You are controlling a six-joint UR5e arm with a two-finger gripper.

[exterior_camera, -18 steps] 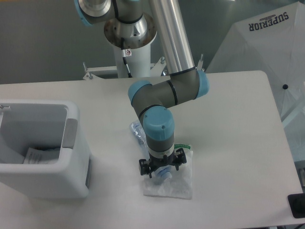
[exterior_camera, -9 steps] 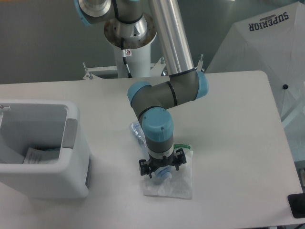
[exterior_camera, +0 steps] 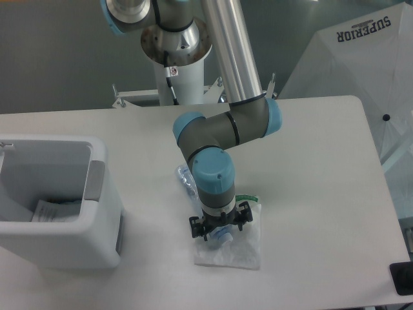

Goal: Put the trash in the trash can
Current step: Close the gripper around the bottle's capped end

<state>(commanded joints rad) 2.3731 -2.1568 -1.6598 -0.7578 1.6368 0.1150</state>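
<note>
Almost nothing has changed over the last second: the arm (exterior_camera: 222, 126) has sunk only a touch, and the pincer (exterior_camera: 219, 234) is kept low over the white sheet (exterior_camera: 242, 248) on the desk (exterior_camera: 310, 168). Its fingers are spread, as can be seen below the wrist. The bottle (exterior_camera: 187, 181) lies partly hidden behind the wrist, touching the desk. The bin (exterior_camera: 97, 213) stands well apart on the left, paper already seen inside. A grasp is judged to be under way, nothing lifted yet.
</note>
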